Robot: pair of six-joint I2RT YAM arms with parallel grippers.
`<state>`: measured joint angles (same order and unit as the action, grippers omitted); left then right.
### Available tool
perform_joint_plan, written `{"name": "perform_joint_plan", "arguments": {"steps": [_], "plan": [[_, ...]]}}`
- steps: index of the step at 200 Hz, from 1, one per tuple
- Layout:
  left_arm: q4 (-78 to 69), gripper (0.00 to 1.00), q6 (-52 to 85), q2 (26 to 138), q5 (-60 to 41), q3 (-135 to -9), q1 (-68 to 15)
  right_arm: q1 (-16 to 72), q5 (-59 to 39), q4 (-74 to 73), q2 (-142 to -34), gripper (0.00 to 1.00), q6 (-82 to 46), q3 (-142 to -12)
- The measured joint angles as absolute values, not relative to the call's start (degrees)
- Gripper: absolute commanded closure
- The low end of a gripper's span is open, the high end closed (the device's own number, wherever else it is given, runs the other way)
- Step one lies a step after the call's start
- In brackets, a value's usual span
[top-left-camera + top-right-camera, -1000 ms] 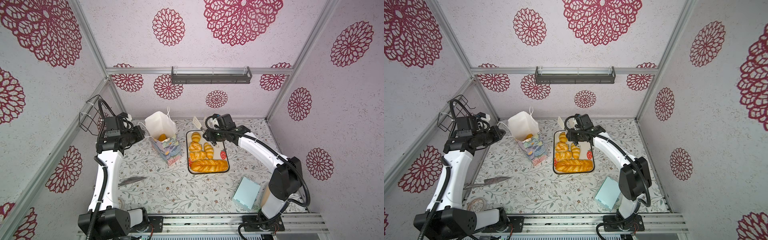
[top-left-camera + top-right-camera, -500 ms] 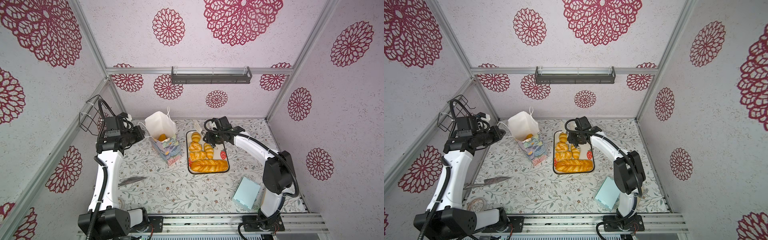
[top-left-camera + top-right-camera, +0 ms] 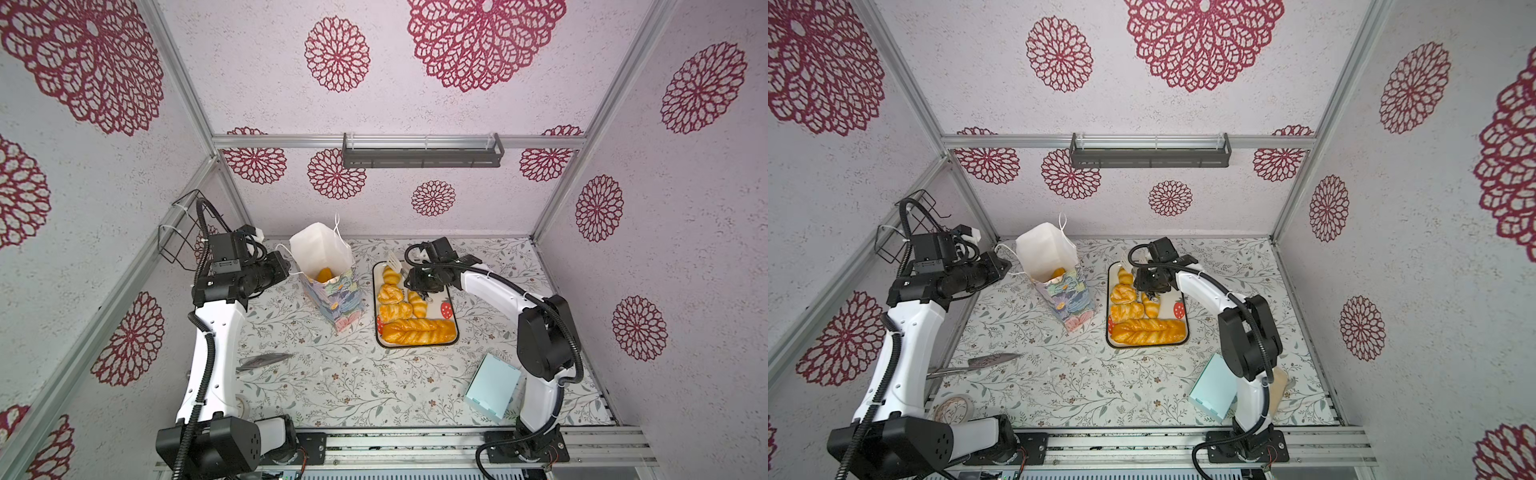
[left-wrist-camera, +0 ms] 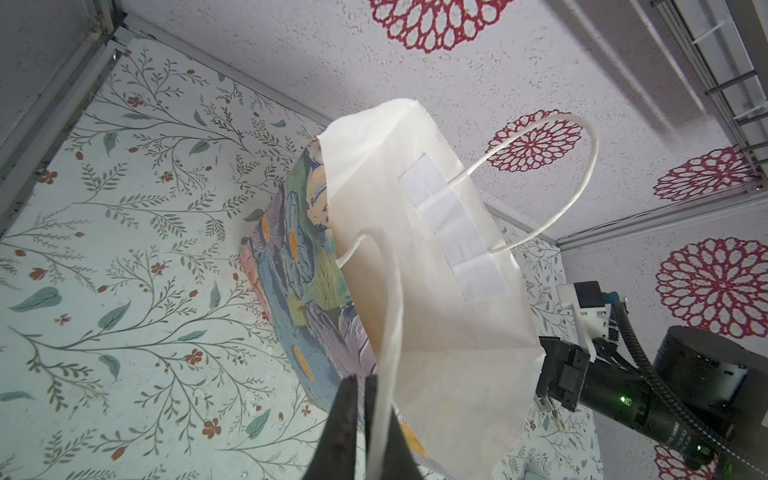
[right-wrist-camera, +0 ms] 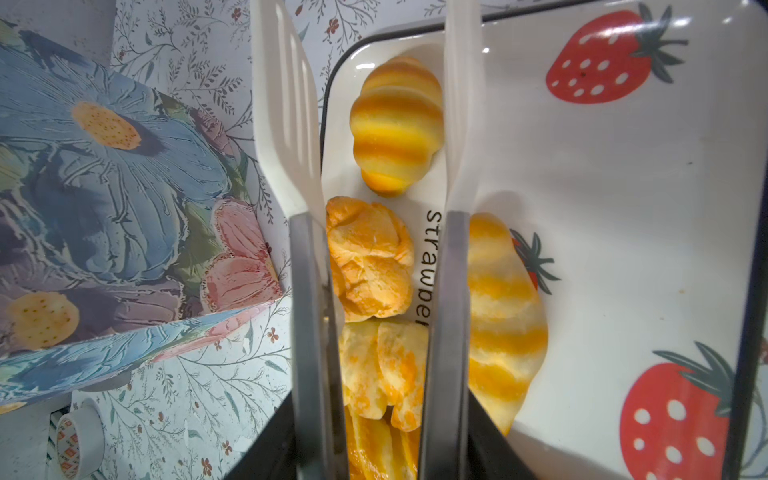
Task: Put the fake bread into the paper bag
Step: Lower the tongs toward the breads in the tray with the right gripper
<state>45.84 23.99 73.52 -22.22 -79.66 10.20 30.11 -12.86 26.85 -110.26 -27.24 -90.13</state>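
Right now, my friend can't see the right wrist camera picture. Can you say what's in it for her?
White-tipped tongs, held in the right gripper, reach over a strawberry-print tray, with a striped yellow croissant between the tips. More golden toy breads lie on the tray nearer the camera, and the flowery paper bag stands beside the tray.

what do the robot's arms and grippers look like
The left arm and right arm are alike: glossy white links between black cylindrical joints, with black ribbed cable hoses tied alongside by white zip ties. The left gripper and right gripper have dark, flat, narrow fingers.
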Motion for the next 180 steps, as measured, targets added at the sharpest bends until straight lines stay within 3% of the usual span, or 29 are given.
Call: {"name": "perform_joint_plan", "arguments": {"steps": [180], "plan": [[45.8, 0.90, 24.0, 73.5, -22.2, -79.5, 10.2, 30.0, -14.0, 25.3, -115.3, 0.48, -28.2, -90.1]]}}
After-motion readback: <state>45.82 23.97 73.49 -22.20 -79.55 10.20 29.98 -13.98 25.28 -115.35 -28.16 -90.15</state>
